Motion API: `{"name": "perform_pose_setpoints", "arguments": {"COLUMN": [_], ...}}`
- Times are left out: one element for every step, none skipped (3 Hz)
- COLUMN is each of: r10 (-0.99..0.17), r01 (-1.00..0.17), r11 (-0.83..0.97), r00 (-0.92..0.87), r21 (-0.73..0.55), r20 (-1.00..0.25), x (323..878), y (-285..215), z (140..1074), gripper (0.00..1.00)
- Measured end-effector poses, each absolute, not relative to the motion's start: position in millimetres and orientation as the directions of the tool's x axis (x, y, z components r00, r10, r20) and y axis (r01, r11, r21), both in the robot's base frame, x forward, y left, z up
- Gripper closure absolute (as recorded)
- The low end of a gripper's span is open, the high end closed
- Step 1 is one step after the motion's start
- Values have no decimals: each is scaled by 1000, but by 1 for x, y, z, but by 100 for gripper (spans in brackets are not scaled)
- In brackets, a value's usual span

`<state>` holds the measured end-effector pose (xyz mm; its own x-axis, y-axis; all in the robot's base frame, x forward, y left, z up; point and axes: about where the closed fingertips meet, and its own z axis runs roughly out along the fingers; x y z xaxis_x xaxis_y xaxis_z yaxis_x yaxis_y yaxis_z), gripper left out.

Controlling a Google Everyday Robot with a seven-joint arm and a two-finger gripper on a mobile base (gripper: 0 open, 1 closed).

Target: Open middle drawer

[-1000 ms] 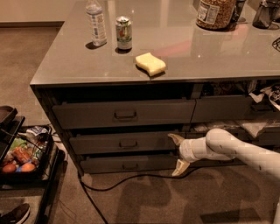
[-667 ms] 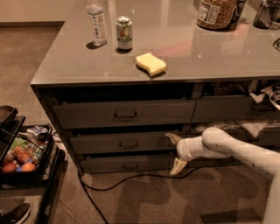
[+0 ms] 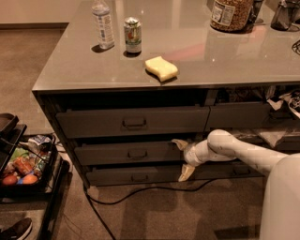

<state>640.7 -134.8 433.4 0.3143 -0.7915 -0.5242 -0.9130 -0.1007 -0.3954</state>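
The middle drawer [image 3: 117, 153] is the mid-height dark grey front with a small rectangular handle [image 3: 137, 153]. It sits between the taller top drawer [image 3: 93, 124] and the slim bottom drawer [image 3: 112, 177], under the grey counter. Its front stands about flush with the other two, and its inside does not show. My gripper [image 3: 182, 158] is at the right end of the middle drawer's front, right of the handle. It is open, with one tan finger [image 3: 179, 143] by the drawer's top edge and the other below, level with the bottom drawer. My white arm [image 3: 243, 154] reaches in from the right.
On the counter [image 3: 211, 56] stand a water bottle [image 3: 103, 24], a can [image 3: 132, 34], a yellow sponge [image 3: 161, 68] and a jar [image 3: 231, 14]. A black cart with food [image 3: 23, 168] stands at the left. A black cable [image 3: 140, 191] runs over the carpet. Cluttered compartments [image 3: 281, 101] are at the right.
My gripper has moved a little to the left along the drawer fronts, closer to the middle drawer's right end. The drawers have not moved.
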Motion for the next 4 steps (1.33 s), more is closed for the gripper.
{"name": "perform_pose_setpoints", "arguments": {"r10": [-776, -749, -749, -761], "r01": [-881, -831, -831, -814], "r11": [-124, -195, -195, -235], "r00": [373, 469, 469, 494], "r21": [-457, -521, -521, -531], "r20": [-509, -468, -468, -420], "x": [652, 670, 670, 694], "y": [-126, -109, -109, -114], "z": [426, 423, 423, 422], "gripper": [0, 0, 0, 0]}}
